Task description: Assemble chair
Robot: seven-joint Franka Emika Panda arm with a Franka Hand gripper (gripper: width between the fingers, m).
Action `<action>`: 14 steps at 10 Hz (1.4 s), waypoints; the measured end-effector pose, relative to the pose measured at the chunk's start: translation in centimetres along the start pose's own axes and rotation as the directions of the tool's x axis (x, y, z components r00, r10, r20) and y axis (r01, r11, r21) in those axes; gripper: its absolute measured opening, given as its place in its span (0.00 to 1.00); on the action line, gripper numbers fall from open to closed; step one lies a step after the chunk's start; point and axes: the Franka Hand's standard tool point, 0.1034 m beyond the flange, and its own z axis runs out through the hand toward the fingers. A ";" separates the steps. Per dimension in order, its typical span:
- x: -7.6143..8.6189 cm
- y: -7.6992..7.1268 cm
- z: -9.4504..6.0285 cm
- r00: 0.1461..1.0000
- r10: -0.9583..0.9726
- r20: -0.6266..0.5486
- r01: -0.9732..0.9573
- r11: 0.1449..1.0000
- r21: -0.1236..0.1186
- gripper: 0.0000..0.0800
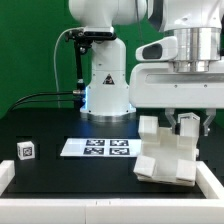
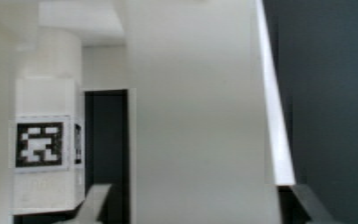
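The white chair parts (image 1: 165,155) stand as a chunky cluster on the black table, at the exterior view's right. My gripper (image 1: 185,123) has come down from above onto the cluster's upper back part. In the wrist view a broad white chair panel (image 2: 194,110) fills the space between the two dark fingers (image 2: 99,205), which lie close to its two sides; the gripper (image 2: 197,208) is opening. Beside that panel another chair piece (image 2: 44,140) shows a black-and-white tag. A small white tagged block (image 1: 25,150) lies alone at the exterior view's left.
The marker board (image 1: 97,147) lies flat in the middle of the table. The robot's base (image 1: 105,85) stands behind it, with a black cable trailing to the exterior view's left. A white rim (image 1: 6,176) runs along the table's front left edge.
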 end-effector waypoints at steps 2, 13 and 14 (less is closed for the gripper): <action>1.0 1.1 1.5 0.985 0.090 0.151 -0.087 0.996 -0.023 0.77; 0.2 0.5 -5.5 0.996 0.042 0.083 -0.044 0.999 0.024 0.81; 0.4 0.6 -5.2 0.995 0.044 0.084 -0.046 0.999 0.021 0.81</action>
